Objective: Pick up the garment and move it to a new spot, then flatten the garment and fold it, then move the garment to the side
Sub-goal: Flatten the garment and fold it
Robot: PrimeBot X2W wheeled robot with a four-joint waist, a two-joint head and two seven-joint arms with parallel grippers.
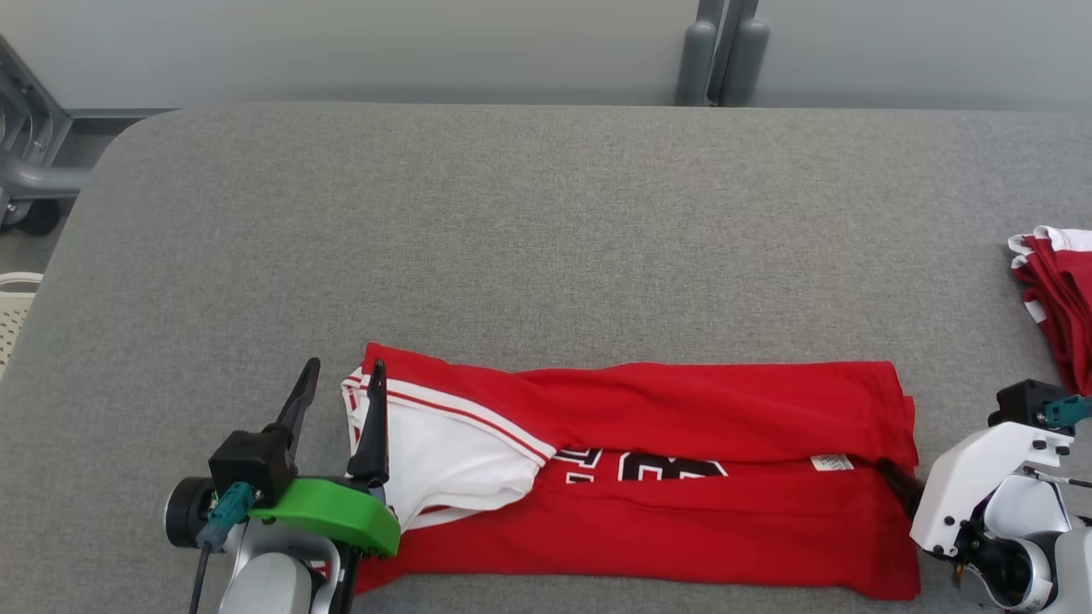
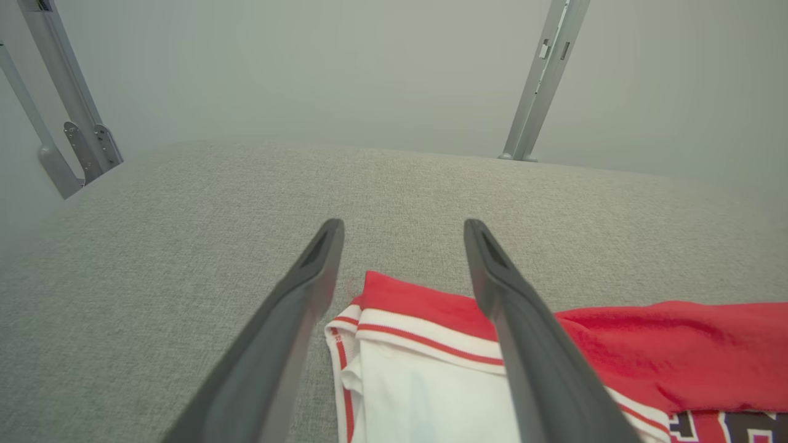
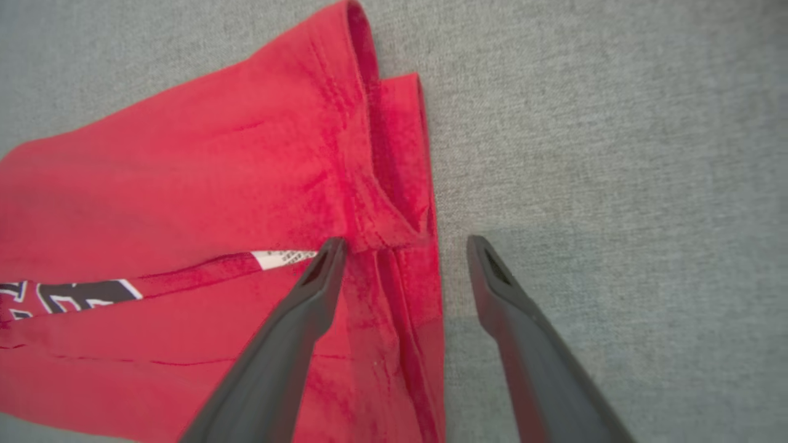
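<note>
A red jersey-style garment (image 1: 682,460) lies folded into a long band along the near edge of the grey padded surface (image 1: 546,213). Its two long sides are turned in towards the middle, leaving a strip of black-and-white lettering and a small white label showing between them. At the band's left end a white panel with red-and-white striped trim is exposed.

The robot's left claw (image 1: 345,365) stands open at that end. One dark finger is over the white panel and the other over bare surface just beside the trim. The right claw (image 3: 406,241) is open too, at the band's right end. One finger is over the red cloth near the label and the other over the grey surface just past the hem. Neither claw grips anything, and whether the fingers touch the cloth cannot be told.

A second heap of red-and-white cloth (image 1: 1058,298) sits well apart at the surface's far right edge.
</note>
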